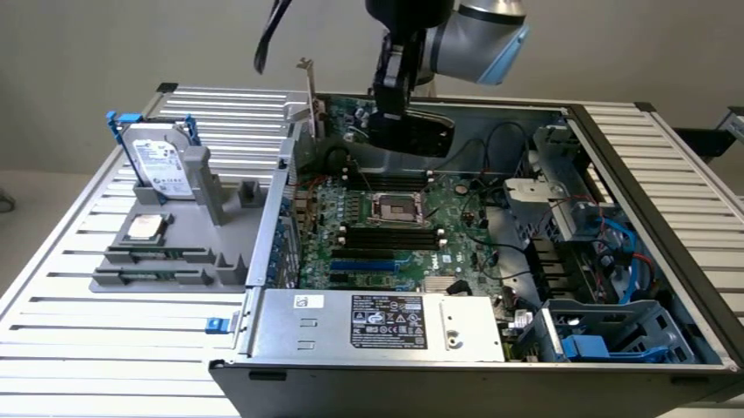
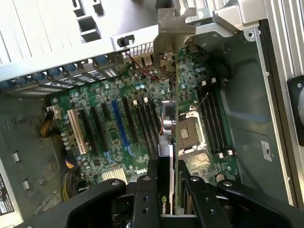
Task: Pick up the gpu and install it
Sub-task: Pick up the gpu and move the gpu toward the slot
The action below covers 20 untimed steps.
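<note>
My gripper (image 1: 393, 97) hangs over the far half of the open computer case (image 1: 651, 218), shut on the gpu (image 1: 416, 135). The card is held on edge, with its black shroud facing the exterior view and its silver end bracket (image 1: 310, 80) sticking up at the exterior view's left. In the wrist view the gpu (image 2: 173, 142) appears edge-on between the black fingers (image 2: 151, 190), its bracket (image 2: 173, 28) near the case's rear wall. It hovers above the motherboard (image 2: 118, 118), over the ground between the expansion slots (image 2: 119, 124) and the CPU socket (image 2: 190, 133). Whether it touches a slot I cannot tell.
A grey holder (image 1: 174, 261) on the slatted table at the exterior view's left carries a silver hard drive with blue frame (image 1: 157, 161) and a small flat silver CPU (image 1: 145, 228). Inside the case are the power supply (image 1: 384, 322), cables and blue drive bays (image 1: 616, 335).
</note>
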Tool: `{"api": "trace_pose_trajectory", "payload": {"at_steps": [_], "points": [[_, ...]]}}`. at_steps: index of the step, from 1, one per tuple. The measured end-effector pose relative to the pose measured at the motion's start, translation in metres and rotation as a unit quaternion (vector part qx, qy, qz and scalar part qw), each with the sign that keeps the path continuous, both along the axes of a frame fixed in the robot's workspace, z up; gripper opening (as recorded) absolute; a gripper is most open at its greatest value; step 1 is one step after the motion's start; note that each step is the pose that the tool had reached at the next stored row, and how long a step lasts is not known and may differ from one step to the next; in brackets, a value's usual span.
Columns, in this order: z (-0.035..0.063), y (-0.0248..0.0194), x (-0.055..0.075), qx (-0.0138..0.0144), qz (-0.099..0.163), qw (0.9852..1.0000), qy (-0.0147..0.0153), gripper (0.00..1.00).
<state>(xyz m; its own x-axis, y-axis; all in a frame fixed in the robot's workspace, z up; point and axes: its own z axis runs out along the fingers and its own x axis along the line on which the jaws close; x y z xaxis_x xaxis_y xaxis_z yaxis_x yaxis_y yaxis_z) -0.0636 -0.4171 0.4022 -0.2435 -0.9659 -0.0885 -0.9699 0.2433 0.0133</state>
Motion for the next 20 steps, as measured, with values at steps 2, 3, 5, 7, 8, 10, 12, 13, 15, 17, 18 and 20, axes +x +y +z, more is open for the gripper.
{"api": "trace_pose_trajectory", "payload": {"at_steps": [2,3,5,7,8,10,12,13,15,17,18,20], "points": [[-0.0005,0.0,0.0,-0.0011,0.017,0.9999,-0.0034,0.27],[-0.0008,0.0,0.0,-0.0019,0.025,0.9997,-0.0051,0.27],[-0.001,0.0,0.0,-0.004,0.042,0.9991,-0.0087,0.27],[-0.0013,0.0,0.0,-0.0066,0.057,0.9983,-0.0117,0.27],[-0.0014,0.0,0.0,-0.0083,0.065,0.9978,-0.0131,0.27],[-0.0016,0.0,0.0,-0.0122,0.078,0.9968,-0.0146,0.27],[-0.0016,0.0,0.0,-0.0177,0.087,0.996,-0.0143,0.27],[-0.0016,0.0,-0.0001,-0.0208,0.089,0.9958,-0.0141,0.27],[-0.0019,0.0,-0.0002,-0.0261,0.091,0.9954,-0.0137,0.27],[-0.0033,-0.0001,-0.0002,-0.0284,0.096,0.9949,-0.0136,0.27],[-0.0048,-0.0006,-0.0002,-0.0285,0.097,0.9948,-0.0136,0.27],[-0.0084,-0.0024,-0.0002,-0.0286,0.099,0.9946,-0.0136,0.27]]}}
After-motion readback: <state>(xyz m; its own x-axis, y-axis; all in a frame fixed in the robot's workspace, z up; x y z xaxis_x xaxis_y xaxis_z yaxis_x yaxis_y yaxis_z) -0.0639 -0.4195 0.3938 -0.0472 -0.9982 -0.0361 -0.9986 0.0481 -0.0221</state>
